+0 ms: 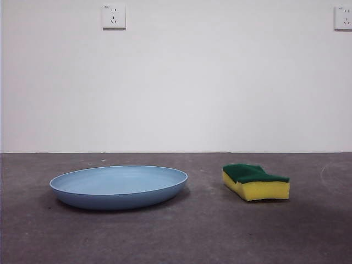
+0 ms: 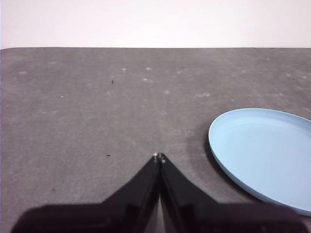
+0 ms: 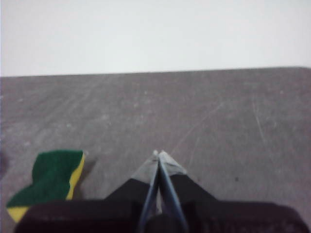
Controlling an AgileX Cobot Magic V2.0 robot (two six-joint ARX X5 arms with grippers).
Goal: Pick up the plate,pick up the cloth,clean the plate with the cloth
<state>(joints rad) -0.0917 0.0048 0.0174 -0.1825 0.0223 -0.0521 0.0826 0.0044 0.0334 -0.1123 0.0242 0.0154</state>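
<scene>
We see our left gripper pinched closed and holding nothing, the plate lying flat just beside it. Our right gripper is likewise closed and bare, the cloth resting near its side.

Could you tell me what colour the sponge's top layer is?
Dark green, over the sponge yellow body; clearest in the front view.

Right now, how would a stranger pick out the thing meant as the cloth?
On the dark grey table, look beside the wide, shallow, light blue plate, apart from it. There lies a small thick yellow sponge block. Its dark green scouring top and wavy outline set it apart from the smooth round plate.
</scene>
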